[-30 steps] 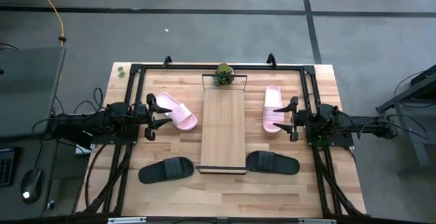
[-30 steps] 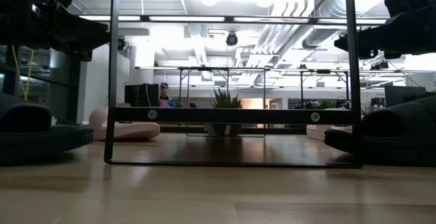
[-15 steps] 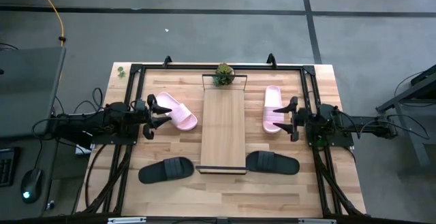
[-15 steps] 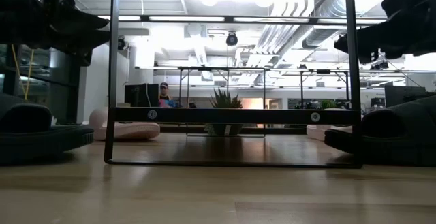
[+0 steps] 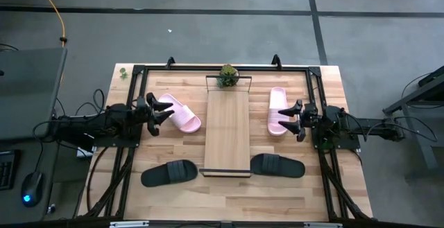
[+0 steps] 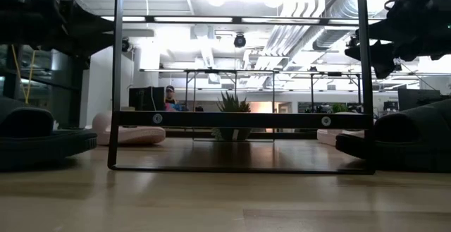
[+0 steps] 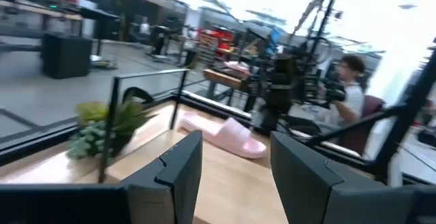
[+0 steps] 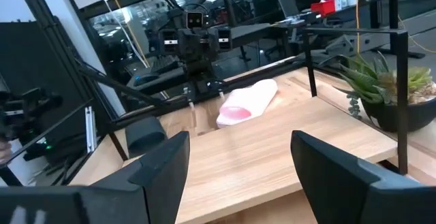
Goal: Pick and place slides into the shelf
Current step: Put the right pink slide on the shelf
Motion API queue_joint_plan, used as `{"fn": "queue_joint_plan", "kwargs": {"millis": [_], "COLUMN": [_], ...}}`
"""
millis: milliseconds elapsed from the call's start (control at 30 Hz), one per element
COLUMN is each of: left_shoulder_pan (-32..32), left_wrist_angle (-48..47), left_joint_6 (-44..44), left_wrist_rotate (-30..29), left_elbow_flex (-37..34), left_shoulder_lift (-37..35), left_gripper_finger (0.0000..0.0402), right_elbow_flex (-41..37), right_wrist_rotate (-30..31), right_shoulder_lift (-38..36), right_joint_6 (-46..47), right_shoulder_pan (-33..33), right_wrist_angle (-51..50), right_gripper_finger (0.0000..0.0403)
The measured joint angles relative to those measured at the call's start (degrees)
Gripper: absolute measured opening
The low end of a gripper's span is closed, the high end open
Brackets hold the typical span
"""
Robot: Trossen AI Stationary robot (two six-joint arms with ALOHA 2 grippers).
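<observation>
All four slides are lying on the desk (image 5: pixel 333 96) around the shelf (image 5: pixel 227 131), which is sitting empty in the middle: a pink slide (image 5: pixel 179 113) on the left, another pink slide (image 5: pixel 278 111) on the right, and the two black ones, the left black slide (image 5: pixel 169 172) and the right black slide (image 5: pixel 277 165), flanking the shelf's near end. The left gripper (image 5: pixel 155 108) is hovering right at the edge of the left pink one with its fingers apart and nothing between them, and the right gripper (image 5: pixel 297 113) is doing the same beside the right pink one, fingers spread wide and empty. My worry: these things look soft and rounded, so if the fingers are coming down on the sole edge instead of the strap, I'm guessing the slide is just going to squirt out or skid sideways. Also there's a little potted plant (image 5: pixel 227 75) sitting at the shelf's far end, so a sloppy swing could be knocking that over.
</observation>
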Motion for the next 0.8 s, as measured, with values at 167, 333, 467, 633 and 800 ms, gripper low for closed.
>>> {"fn": "queue_joint_plan", "kwargs": {"millis": [167,333,467,633,800], "left_shoulder_pan": [0.00,0.00,0.00,0.00,0.00], "left_wrist_angle": [-0.85,-0.33,1.06,5.39,11.49], "left_joint_6": [-3.46,-5.42,-6.02,-5.58,-5.09], "left_wrist_rotate": [-0.84,-2.07,-3.28,-3.87,-5.76], "left_elbow_flex": [0.02,0.02,0.02,0.00,0.02], "left_shoulder_lift": [0.00,0.01,0.04,0.04,0.04], "left_gripper_finger": [0.0156,0.0156,0.0156,0.0156,0.0156], "right_elbow_flex": [0.00,0.08,2.11,5.29,8.92], "right_wrist_rotate": [0.43,-0.73,-1.06,-0.80,0.67], "right_shoulder_lift": [0.01,-0.01,0.01,0.02,0.01], "right_joint_6": [1.24,2.68,1.36,0.07,-2.90], "right_shoulder_pan": [0.00,0.00,0.00,0.00,0.00], "right_wrist_angle": [0.53,4.39,4.15,4.10,4.05], "right_gripper_finger": [0.0248,0.0248,0.0248,0.0248,0.0248]}}
